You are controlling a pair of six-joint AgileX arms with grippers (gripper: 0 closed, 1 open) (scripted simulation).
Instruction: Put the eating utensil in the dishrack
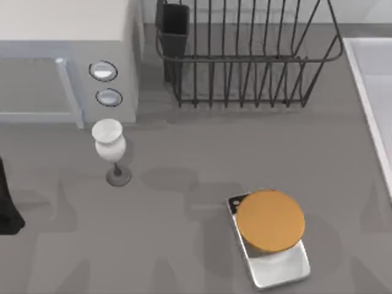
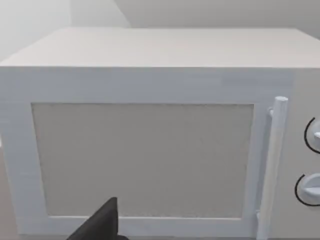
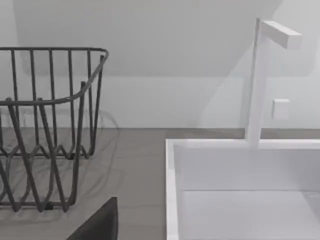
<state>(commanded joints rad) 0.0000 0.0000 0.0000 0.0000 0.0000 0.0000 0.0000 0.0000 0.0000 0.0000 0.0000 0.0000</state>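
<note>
The dishrack (image 1: 245, 61) stood at the tabletop's (image 1: 184, 159) back, its corner cup (image 1: 174, 27) dark inside. Neither gripper held anything.

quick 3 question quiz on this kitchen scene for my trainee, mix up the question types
1. What lies on the silver slab?
2. Where does the white goblet stand? A: on the silver slab. B: upright on the table, near the microwave. C: on top of the microwave.
3. True or false: the dark cup sits at the corner of the dishrack nearest the microwave.

Key: 1. an orange disc. 2. B. 3. True.
</note>
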